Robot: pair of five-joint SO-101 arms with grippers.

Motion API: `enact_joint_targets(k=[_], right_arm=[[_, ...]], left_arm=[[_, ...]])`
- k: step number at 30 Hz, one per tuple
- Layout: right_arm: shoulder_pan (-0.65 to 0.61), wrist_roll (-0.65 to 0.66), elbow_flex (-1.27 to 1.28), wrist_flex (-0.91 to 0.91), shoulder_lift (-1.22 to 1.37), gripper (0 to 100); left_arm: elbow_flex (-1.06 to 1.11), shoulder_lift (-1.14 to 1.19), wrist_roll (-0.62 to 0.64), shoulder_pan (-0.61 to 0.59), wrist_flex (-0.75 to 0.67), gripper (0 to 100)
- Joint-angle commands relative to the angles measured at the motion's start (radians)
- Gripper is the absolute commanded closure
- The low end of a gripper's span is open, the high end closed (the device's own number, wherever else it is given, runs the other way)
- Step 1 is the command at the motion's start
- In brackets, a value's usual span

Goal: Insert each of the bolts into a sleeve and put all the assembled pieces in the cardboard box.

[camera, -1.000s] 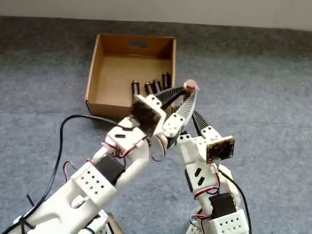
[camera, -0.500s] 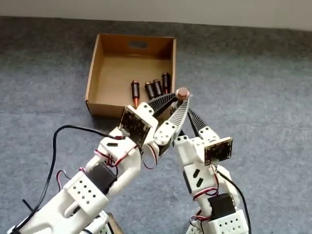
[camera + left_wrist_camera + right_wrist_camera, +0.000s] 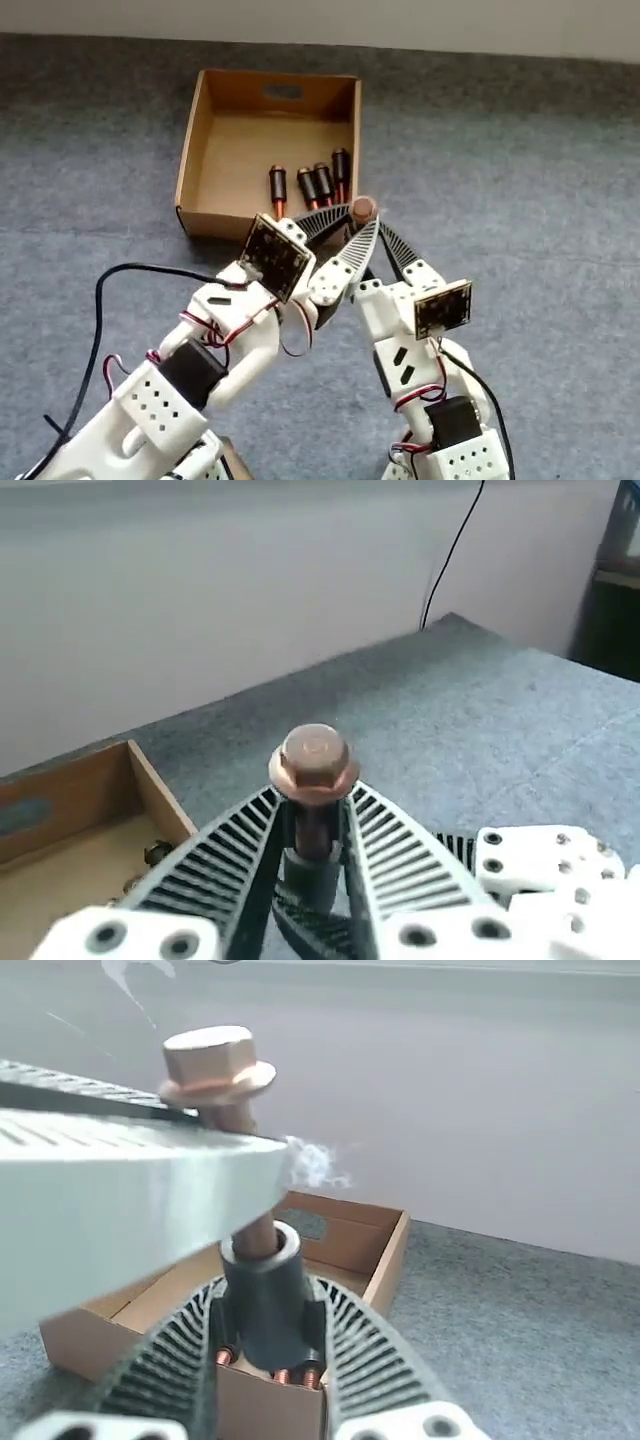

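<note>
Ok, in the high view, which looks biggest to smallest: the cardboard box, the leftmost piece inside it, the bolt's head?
1. cardboard box
2. leftmost piece in it
3. bolt head: smallest, even though it is held up nearer the camera, which makes it look bigger.

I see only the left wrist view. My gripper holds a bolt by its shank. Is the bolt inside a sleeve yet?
Observer: Partly. In the right wrist view the bolt enters the top of the sleeve, which the right gripper holds. The head stands well above the sleeve.
Operator: How much is done so far?
Observer: The high view shows four assembled pieces lying in the cardboard box.
Operator: Where are we relative to it?
Observer: In the high view the bolt's head appears over its near right corner.
</note>
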Motion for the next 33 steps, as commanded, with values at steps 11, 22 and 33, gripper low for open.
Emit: enact_joint_targets(k=[11, 22, 33], right_arm=[[0.013, 0.014, 0.024, -0.004, -0.015, 99.2], [0.013, 0.014, 0.025, -0.004, -0.015, 99.2], [0.013, 0.012, 0.025, -0.004, -0.015, 99.2]], left_arm=[[-0.127, -0.016, 0.006, -0.013, 0.135, 89], [-0.263, -0.018, 0.006, -0.013, 0.359, 89], [-0.269, -0.028, 0.000, -0.019, 0.384, 89]])
